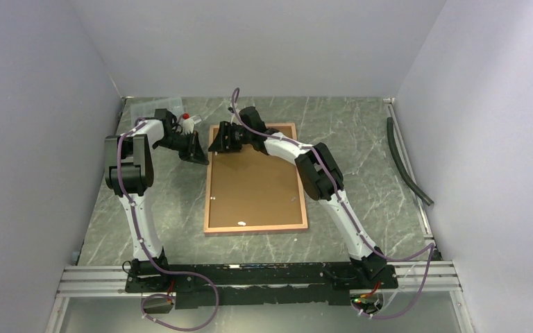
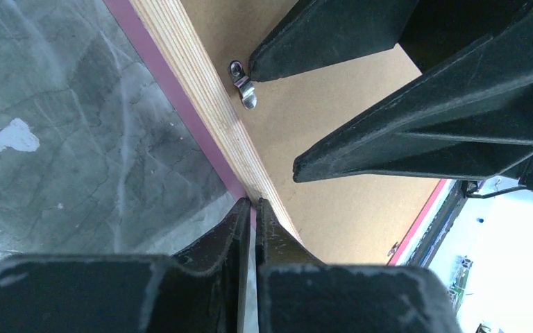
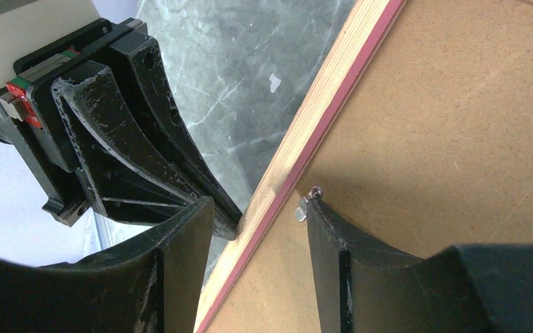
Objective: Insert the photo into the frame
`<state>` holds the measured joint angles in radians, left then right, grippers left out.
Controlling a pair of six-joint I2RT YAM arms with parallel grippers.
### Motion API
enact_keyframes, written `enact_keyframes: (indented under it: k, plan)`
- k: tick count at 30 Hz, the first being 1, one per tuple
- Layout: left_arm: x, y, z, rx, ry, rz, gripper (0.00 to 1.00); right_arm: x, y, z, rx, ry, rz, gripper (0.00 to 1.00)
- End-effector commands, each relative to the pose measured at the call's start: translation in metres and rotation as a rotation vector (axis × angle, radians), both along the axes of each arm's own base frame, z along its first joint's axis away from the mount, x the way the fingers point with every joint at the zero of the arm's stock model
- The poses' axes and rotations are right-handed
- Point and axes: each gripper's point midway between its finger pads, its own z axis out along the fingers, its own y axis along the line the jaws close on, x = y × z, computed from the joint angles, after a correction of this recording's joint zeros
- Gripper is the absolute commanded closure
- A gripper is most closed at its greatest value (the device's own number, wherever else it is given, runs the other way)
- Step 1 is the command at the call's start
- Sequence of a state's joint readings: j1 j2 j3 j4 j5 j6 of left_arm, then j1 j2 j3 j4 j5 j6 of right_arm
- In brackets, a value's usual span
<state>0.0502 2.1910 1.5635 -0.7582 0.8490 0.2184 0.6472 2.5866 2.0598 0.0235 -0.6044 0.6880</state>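
Observation:
The frame (image 1: 257,227) lies face down on the table, tan wood rail up with a pink edge (image 2: 194,90) (image 3: 319,104). A brown backing board (image 1: 253,180) fills it. The photo is out of view. My left gripper (image 1: 198,154) is shut, its tips (image 2: 253,202) touching the outer side of the frame's left rail near the far corner. My right gripper (image 1: 223,142) is open and close to that same rail (image 3: 258,205). Its inner fingertip (image 3: 316,211) rests on the board against a small metal turn clip (image 3: 302,209) (image 2: 244,87).
A black hose (image 1: 406,163) lies along the right wall. A clear sheet (image 1: 154,107) and a small white object with a red top (image 1: 187,121) sit at the back left. Grey walls close in three sides; a metal rail (image 1: 90,281) runs along the near edge.

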Motion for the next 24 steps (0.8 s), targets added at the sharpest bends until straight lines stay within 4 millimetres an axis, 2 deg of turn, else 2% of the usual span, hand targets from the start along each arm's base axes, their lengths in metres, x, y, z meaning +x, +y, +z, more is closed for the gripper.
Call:
enact_keyframes:
  k: [1, 9, 11, 20, 24]
  plan:
    - [-0.008, -0.001, -0.03, 0.044, 0.059, -0.013, 0.9, -0.016, 0.011, -0.011, -0.007, 0.04, 0.023, 0.45]
    - [-0.007, -0.001, -0.031, 0.045, 0.058, -0.014, 0.9, -0.024, 0.001, -0.007, -0.061, 0.019, -0.053, 0.47]
    - [-0.008, -0.001, -0.032, 0.046, 0.058, -0.014, 0.9, -0.024, 0.001, -0.011, -0.073, 0.019, -0.068, 0.47]
    - [-0.008, 0.0, -0.029, 0.049, 0.056, -0.016, 0.91, -0.018, 0.001, -0.018, -0.087, 0.019, -0.097, 0.46]
    - [-0.009, 0.0, -0.03, 0.049, 0.06, -0.015, 0.91, -0.016, -0.002, -0.015, -0.076, 0.015, -0.099, 0.46]
